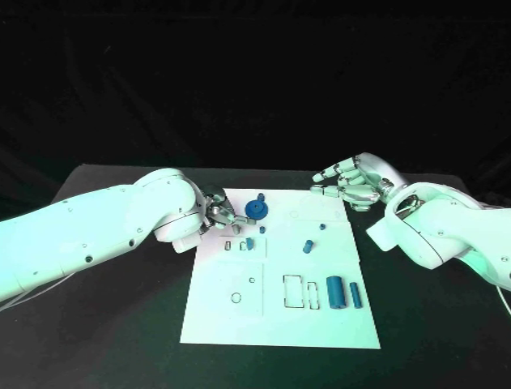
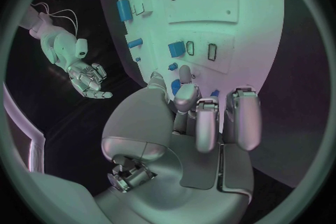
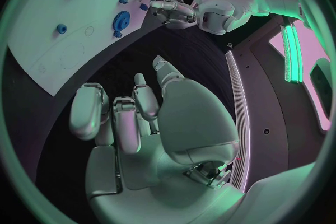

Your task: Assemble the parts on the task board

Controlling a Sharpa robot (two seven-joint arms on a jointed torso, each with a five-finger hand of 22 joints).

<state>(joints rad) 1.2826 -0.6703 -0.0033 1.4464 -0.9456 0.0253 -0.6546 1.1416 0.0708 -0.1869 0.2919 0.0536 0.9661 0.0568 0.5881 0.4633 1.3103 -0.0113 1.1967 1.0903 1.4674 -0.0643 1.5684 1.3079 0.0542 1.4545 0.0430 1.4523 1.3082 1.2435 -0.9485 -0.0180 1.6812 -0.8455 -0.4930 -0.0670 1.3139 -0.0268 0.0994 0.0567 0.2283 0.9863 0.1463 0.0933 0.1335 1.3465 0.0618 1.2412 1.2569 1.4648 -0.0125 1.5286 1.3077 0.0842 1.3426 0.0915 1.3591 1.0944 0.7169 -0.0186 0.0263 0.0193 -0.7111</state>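
Task board (image 1: 281, 308) on the black table (image 1: 104, 324), both robot hands up at its far end.
Head view: the left robot hand (image 1: 219, 212) is over the board's far left corner, fingers right by the blue gear (image 1: 257, 210); two blue cylinders (image 1: 344, 292) lie near the right edge. The right robot hand (image 1: 349, 183) hovers just off the far right corner, fingers apart, holding nothing. Left wrist view: the left robot hand (image 2: 203, 117) has fingers curled over the board; whether it grips anything, I cannot tell. Right wrist view: the right robot hand (image 3: 133, 117) hangs empty above the table.
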